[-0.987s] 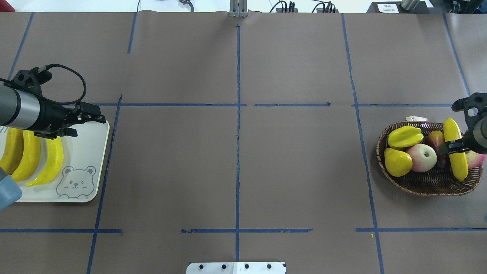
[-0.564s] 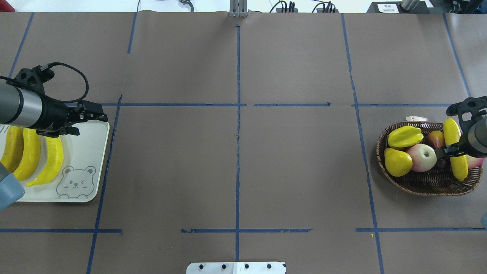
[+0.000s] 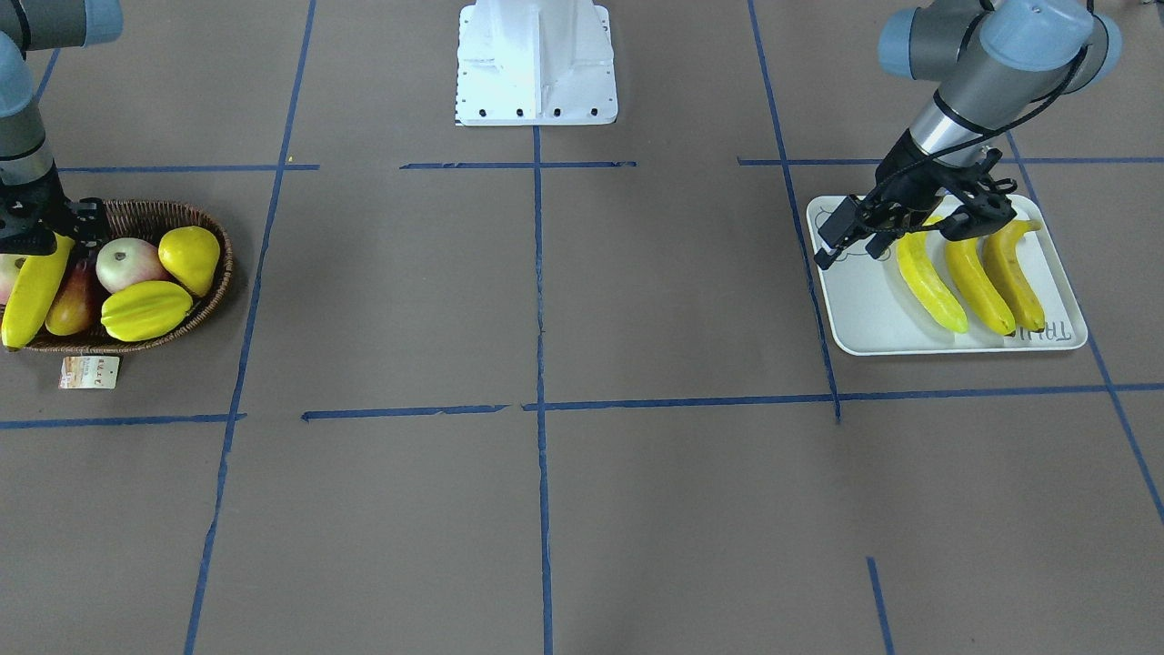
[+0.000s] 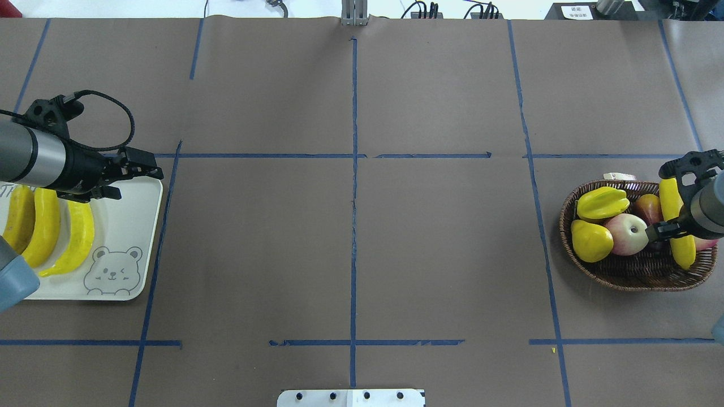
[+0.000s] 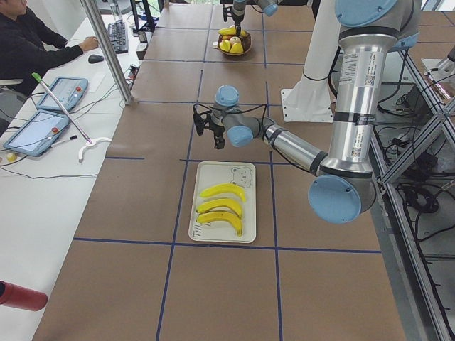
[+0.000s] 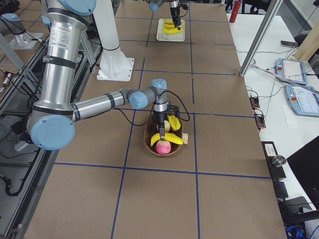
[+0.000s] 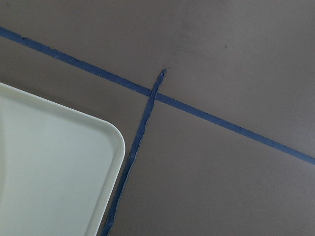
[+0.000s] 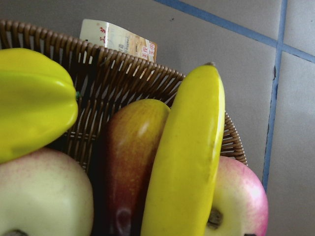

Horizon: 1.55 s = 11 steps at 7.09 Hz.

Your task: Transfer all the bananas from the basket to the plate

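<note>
Three bananas (image 3: pixel 973 273) on the plate (image 3: pixel 864 318), one in the basket (image 3: pixel 211 289).
Near end: left gripper (image 3: pixel 850 244) hangs spread, empty, over the plate's corner. Far end: right gripper (image 4: pixel 670 227) straddles your last banana (image 4: pixel 682 251); clamped or not, you cannot tell.

Yellow bananas (image 4: pixel 79 237), dark-brown woven basket (image 4: pixel 639 276), pale plate (image 4: pixel 130 220) with grey bear drawing (image 4: pixel 113 270).

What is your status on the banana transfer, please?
Left gripper open, empty over plate. Right gripper at last banana in basket, grip unclear. Three bananas on plate. Apple snug against it.
</note>
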Each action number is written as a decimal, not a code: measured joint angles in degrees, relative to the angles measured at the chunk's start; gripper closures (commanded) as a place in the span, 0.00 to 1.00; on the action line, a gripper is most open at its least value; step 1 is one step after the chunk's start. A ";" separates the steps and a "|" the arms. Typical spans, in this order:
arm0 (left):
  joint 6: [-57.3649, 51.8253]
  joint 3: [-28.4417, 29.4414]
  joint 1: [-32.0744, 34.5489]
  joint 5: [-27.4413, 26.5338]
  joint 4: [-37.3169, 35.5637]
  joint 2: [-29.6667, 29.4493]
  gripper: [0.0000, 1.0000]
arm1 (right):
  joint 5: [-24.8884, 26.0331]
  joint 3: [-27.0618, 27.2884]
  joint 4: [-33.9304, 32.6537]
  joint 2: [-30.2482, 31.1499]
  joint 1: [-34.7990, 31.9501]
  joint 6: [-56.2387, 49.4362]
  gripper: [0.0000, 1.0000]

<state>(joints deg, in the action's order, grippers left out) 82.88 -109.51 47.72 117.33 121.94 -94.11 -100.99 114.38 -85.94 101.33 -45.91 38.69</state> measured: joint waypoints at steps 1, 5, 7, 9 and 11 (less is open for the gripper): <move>0.00 0.00 0.00 0.00 -0.02 -0.01 0.01 | 0.00 -0.17 -0.01 0.00 0.15 0.02 0.37; 0.02 0.07 0.00 0.00 -0.24 -0.31 0.01 | -0.53 -0.07 -0.02 -0.07 0.28 -0.35 0.97; 0.08 0.03 0.00 0.00 -1.24 -0.90 0.01 | -0.71 1.39 -0.11 0.03 0.06 -0.37 1.00; 0.09 0.00 0.00 0.00 -1.57 -1.25 0.01 | -0.90 8.00 -3.54 0.17 -2.58 -0.37 0.99; 0.09 -0.01 0.00 0.00 -1.57 -1.76 0.01 | -7.58 14.03 -6.05 -3.86 -7.29 0.04 0.98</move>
<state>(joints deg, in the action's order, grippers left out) 82.97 -109.51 47.72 117.34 120.37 -95.88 -108.57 128.40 -91.99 97.47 -53.19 38.73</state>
